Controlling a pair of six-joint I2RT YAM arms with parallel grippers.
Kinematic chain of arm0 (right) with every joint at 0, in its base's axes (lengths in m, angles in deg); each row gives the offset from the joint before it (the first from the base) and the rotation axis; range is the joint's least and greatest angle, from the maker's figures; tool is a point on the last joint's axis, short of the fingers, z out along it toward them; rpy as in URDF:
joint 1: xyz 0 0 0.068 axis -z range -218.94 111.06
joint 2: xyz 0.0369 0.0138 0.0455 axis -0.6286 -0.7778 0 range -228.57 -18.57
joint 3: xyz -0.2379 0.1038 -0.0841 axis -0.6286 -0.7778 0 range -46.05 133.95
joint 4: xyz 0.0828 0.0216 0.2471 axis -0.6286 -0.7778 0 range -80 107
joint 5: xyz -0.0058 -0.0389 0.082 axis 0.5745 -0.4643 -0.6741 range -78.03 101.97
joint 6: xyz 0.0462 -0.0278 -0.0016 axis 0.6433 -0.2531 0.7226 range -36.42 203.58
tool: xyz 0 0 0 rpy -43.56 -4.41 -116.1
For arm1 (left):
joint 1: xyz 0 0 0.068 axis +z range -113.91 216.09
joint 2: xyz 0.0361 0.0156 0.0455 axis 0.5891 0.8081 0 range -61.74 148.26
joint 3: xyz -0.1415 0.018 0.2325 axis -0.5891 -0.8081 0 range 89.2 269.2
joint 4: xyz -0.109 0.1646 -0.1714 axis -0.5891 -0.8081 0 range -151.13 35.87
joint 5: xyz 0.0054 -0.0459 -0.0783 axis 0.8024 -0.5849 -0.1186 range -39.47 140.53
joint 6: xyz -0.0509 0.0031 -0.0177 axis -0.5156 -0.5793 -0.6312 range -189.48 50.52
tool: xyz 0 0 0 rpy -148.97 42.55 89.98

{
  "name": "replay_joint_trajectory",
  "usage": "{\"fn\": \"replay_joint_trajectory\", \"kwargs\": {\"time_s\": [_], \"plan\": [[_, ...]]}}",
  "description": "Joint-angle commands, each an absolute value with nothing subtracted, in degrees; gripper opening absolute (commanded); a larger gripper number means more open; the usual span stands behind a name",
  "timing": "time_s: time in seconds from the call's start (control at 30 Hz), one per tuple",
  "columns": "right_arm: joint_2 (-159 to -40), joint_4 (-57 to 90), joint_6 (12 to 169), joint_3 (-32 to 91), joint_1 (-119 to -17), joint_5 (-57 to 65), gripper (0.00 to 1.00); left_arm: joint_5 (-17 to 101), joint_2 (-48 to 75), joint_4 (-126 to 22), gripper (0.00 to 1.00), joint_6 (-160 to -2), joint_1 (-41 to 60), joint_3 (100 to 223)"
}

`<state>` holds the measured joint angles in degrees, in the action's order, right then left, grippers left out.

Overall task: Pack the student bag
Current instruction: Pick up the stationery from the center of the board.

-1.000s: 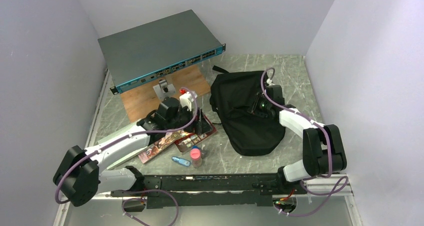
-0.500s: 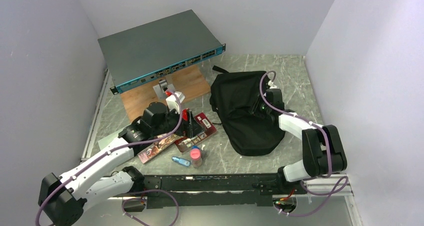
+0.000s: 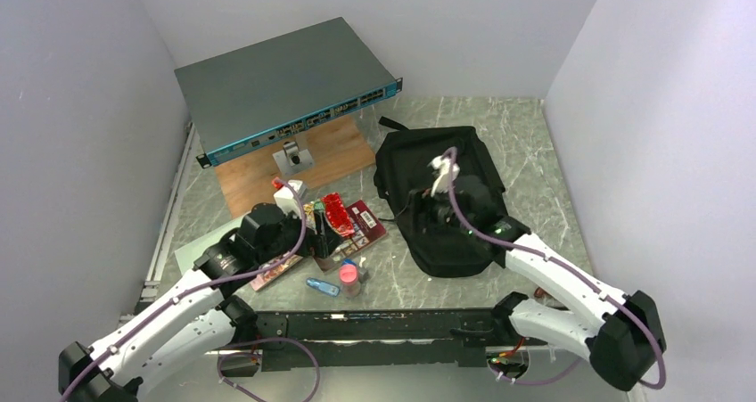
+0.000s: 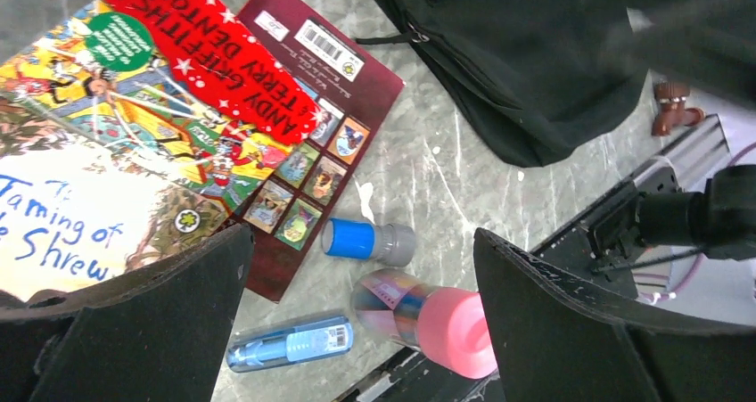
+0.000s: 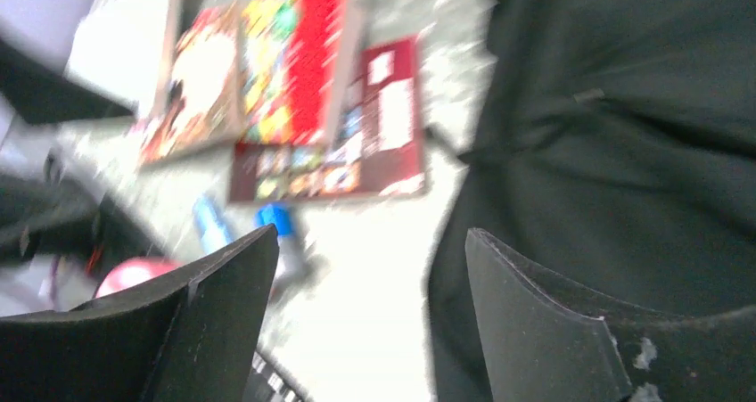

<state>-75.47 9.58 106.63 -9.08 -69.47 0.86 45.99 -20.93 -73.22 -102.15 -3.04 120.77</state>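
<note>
The student bag (image 3: 450,201) is a black soft backpack lying right of centre; its fabric fills the right part of the right wrist view (image 5: 624,135). My right gripper (image 3: 426,208) hovers over the bag's left edge, open and empty (image 5: 370,237). My left gripper (image 3: 316,233) is open and empty above the table (image 4: 363,237). Under it lie a colourful red-topped book (image 4: 152,90), a maroon book (image 4: 312,143), a blue-capped grey stick (image 4: 368,241), a pink-capped bottle (image 4: 428,313) and a blue tube (image 4: 290,341).
A flat grey network switch (image 3: 285,86) rests tilted on a wooden board (image 3: 330,148) at the back left, with a small metal stand (image 3: 292,159) in front. A black rail (image 3: 383,326) runs along the near edge. Walls close in on both sides.
My left arm has drawn back toward the near left and its gripper has opened wider. My right arm has swung left and nearer over the bag, and its gripper has opened.
</note>
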Motion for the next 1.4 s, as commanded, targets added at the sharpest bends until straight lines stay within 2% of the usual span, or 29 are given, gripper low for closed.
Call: {"fn": "replay_joint_trajectory", "kwargs": {"time_s": [0.0,0.2,0.47,0.7,0.97,1.07,1.17,1.3,1.37], "plan": [[-74.97,3.73,106.54,-4.23,-82.79,1.76,0.81,50.39,-24.02,-71.94,1.00,-102.58,-3.16,119.81],[-78.29,-1.10,111.50,4.63,-95.24,3.33,0.87,53.21,-25.03,-72.87,1.00,-101.30,-3.18,118.33],[-91.40,-9.07,110.11,13.78,-110.33,20.83,0.91,55.67,-27.77,-74.78,1.00,-102.69,-3.14,117.67],[-101.47,-16.79,109.67,20.95,-115.75,31.98,0.91,55.78,-27.34,-74.74,1.00,-103.03,-3.19,117.41],[-109.13,-15.70,110.96,23.52,-118.51,33.12,0.85,56.59,-29.11,-75.93,1.00,-103.06,-3.16,116.88],[-110.45,-15.14,111.67,23.99,-118.91,33.25,0.77,57.13,-29.53,-76.78,1.00,-102.97,-3.19,117.06],[-109.78,-14.21,112.34,23.30,-119.01,34.23,0.63,57.61,-30.19,-77.15,1.00,-103.07,-3.11,116.67],[-106.60,-12.99,112.74,21.44,-118.88,36.57,0.36,57.96,-30.74,-77.10,1.00,-103.39,-3.19,116.04],[-104.13,-12.33,112.60,20.40,-118.58,38.28,0.15,58.00,-30.74,-77.13,1.00,-103.49,-3.15,115.94]]}}
